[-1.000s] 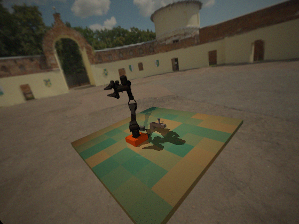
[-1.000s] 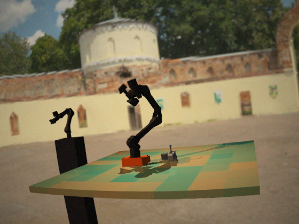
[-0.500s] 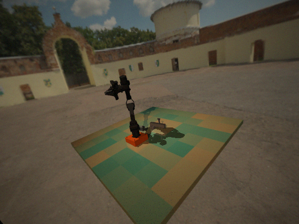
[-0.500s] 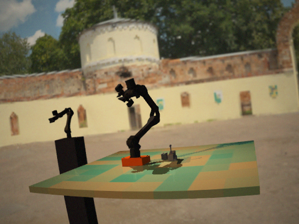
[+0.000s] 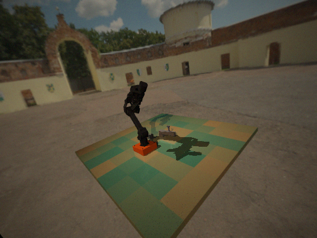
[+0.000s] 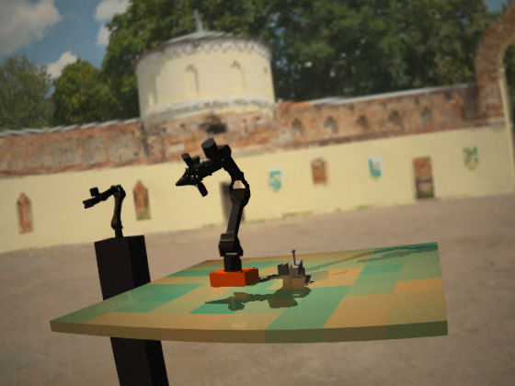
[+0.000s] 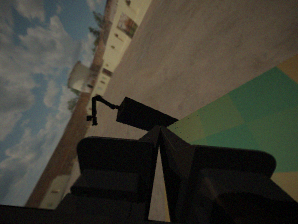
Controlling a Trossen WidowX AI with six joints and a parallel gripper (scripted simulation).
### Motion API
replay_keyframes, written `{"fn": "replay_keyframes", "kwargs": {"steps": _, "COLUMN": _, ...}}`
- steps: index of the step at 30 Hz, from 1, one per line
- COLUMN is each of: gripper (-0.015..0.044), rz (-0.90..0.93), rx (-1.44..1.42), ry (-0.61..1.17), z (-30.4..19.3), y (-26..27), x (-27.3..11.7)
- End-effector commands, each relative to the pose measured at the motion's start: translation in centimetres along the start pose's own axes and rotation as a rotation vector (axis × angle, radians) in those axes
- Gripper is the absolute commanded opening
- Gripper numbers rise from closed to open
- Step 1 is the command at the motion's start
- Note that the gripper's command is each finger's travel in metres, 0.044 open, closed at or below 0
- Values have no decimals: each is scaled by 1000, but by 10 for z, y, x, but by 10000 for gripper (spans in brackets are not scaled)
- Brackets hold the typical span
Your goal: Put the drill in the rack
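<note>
From the top view, the arm (image 5: 136, 113) stands on its orange base (image 5: 145, 148) near the middle of the checkered bench (image 5: 175, 192), the gripper (image 5: 140, 86) raised high. The fixture with the drill (image 5: 167, 132) sits just beside the base, to its right.

In the exterior view, the gripper (image 6: 184, 180) points away from the drill (image 6: 292, 267), well above it.

At the wrist, the fingers meet tip to tip, holding nothing.

The key press has not begun, I judge. Next the arm must swing round and come down onto the key.
</note>
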State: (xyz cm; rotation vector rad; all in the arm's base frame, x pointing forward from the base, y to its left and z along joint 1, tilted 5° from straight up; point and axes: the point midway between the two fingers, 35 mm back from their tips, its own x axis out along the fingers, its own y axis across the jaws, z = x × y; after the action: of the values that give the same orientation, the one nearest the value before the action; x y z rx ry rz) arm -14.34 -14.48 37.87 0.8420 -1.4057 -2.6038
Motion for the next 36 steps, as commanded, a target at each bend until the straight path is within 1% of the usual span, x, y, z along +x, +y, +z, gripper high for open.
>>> {"fn": "replay_keyframes", "kwargs": {"steps": 1, "gripper": 0, "rz": -21, "rx": -22, "ry": 210, "z": -64, "y": 0, "x": -2}}
{"fn": "replay_keyframes", "kwargs": {"steps": 5, "gripper": 0, "rz": -71, "rx": -58, "ry": 425, "z": -131, "y": -10, "x": -20}}
{"fn": "replay_keyframes", "kwargs": {"steps": 9, "gripper": 0, "rz": -146, "rx": -117, "ry": 609, "z": -189, "y": -32, "x": -50}}
{"fn": "replay_keyframes", "kwargs": {"steps": 13, "gripper": 0, "rz": -220, "rx": -206, "ry": 748, "z": -235, "y": -63, "x": -85}}
{"fn": "replay_keyframes", "kwargs": {"steps": 16, "gripper": 0, "rz": -277, "rx": -275, "ry": 827, "z": -259, "y": -90, "x": -113}}
{"fn": "replay_keyframes", "kwargs": {"steps": 19, "gripper": 0, "rz": -349, "rx": -321, "ry": 888, "z": -275, "y": -116, "x": -137}}
{"fn": "replay_keyframes", "kwargs": {"steps": 24, "gripper": 0, "rz": -527, "rx": -435, "ry": 972, "z": -292, "y": -181, "x": -190}}
{"fn": "replay_keyframes", "kwargs": {"steps": 27, "gripper": 0, "rz": -635, "rx": -513, "ry": 986, "z": -291, "y": -223, "x": -219}}
{"fn": "replay_keyframes", "kwargs": {"steps": 31, "gripper": 0, "rz": -771, "rx": -624, "ry": 959, "z": -277, "y": -281, "x": -252}}
{"fn": "replay_keyframes", "kwargs": {"steps": 33, "gripper": 0, "rz": -810, "rx": -659, "ry": 941, "z": -270, "y": -299, "x": -260}}
{"fn": "replay_keyframes", "kwargs": {"steps": 36, "gripper": 0, "rz": -815, "rx": -663, "ry": 938, "z": -269, "y": -301, "x": -261}}
